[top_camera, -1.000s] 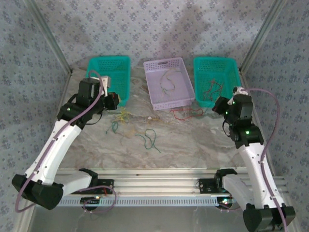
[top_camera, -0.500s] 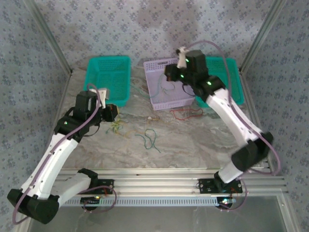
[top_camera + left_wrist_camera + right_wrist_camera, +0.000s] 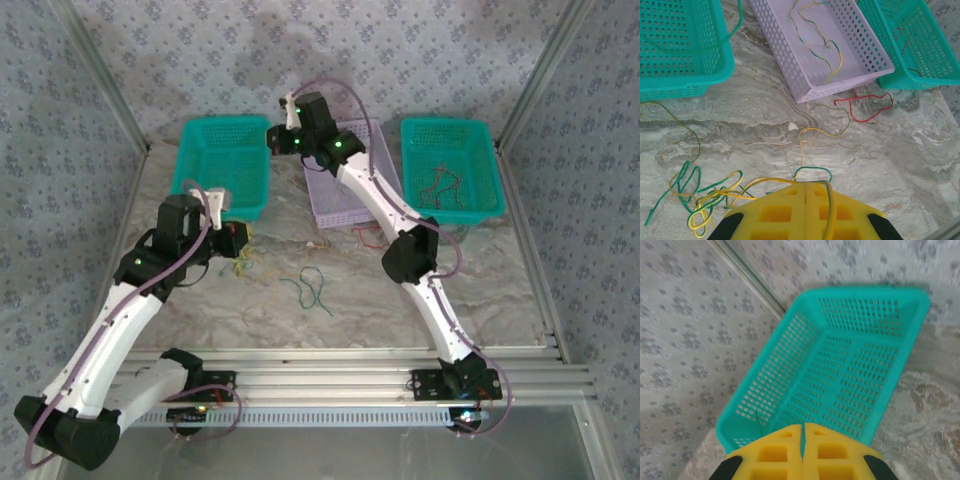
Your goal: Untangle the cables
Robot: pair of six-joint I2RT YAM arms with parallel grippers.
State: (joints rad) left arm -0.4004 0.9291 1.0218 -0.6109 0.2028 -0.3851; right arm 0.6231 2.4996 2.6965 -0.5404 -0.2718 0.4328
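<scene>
— Start nearest us: what's the left gripper (image 3: 805,186) doing?

— It's well above the marble table (image 3: 920,165), yellow fingers pressed tight together. Strands of the yellow-green tangle (image 3: 702,205) come out at the tips, and one runs back over a finger. It's pinching that bunch.

— Where are the other cables?

— A green loop (image 3: 312,288) lies on its own mid-table. Farther on, a red cable (image 3: 842,101) sits just in front of the lilac basket (image 3: 785,55).

— Anything in the baskets?

— A long yellow-green strand (image 3: 836,70) curls inside the lilac one. Red cables (image 3: 440,185) lie in the right teal basket (image 3: 495,165).

— And the right arm?

— It reaches far across, with the right gripper (image 3: 803,426) above the near corner of the left teal basket (image 3: 840,370). The fingers meet. There's a thin green line in the seam, but I can't tell whether it's a strand.
</scene>
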